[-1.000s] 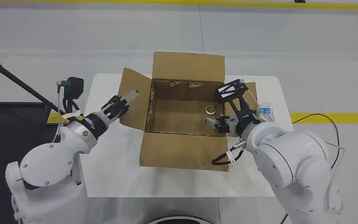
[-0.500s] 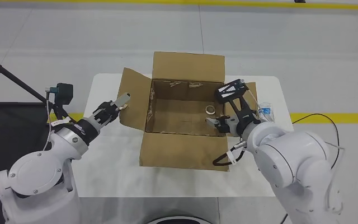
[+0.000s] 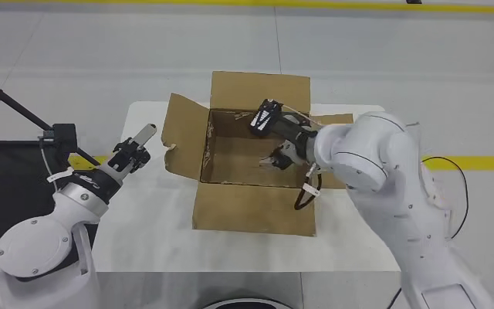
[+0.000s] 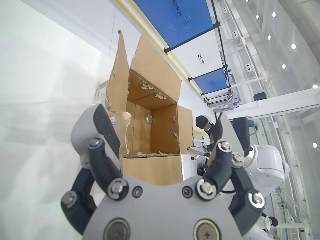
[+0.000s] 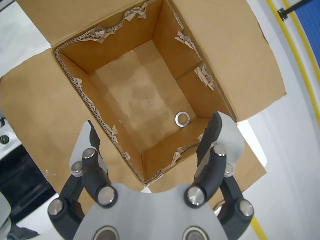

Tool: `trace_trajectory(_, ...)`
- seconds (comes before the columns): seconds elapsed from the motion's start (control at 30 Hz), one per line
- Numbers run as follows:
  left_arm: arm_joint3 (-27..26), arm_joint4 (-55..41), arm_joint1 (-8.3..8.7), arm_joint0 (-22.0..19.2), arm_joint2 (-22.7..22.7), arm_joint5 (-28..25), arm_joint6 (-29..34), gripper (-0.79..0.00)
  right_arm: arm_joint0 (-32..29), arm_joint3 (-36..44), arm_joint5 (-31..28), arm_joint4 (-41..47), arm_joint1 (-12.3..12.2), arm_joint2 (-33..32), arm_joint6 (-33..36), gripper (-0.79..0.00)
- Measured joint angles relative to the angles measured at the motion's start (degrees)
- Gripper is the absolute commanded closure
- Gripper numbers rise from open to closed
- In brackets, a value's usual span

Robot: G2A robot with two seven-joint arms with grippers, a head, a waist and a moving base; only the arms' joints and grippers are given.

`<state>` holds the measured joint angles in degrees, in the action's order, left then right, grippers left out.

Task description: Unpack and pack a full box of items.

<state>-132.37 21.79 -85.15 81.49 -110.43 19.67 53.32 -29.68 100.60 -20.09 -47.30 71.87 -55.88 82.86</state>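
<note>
- Right wrist view: right gripper (image 5: 153, 126) spread, empty, above the box (image 5: 167, 41) mouth.
- Ring (image 5: 182, 119) lies flat on the box floor, right of frame centre, nearer the frame-right finger.
- Top view: left gripper (image 3: 139, 143) spread, frame-left of box; right arm nearer.

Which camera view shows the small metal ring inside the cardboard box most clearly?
The right wrist view: it looks down into the box, with the ring plain on the floor near a corner. The left wrist view shows it farther off. In the top view the right gripper covers that spot.
</note>
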Motion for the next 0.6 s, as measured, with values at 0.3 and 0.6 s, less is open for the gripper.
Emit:
trace_trajectory(0.3, -0.4, -3.1, 0.70, 2.8, -1.0, -0.6, -2.1, -0.785, 12.6, -19.0, -6.4, 11.6, -0.1, 10.5, -5.0, -0.785)
trace_trajectory(0.6, -0.4, -3.1, 0.70, 2.8, -1.0, -0.6, -2.1, -0.785, 13.9, -21.0, -5.1, 12.4, -0.1, 11.1, -3.8, -0.785)
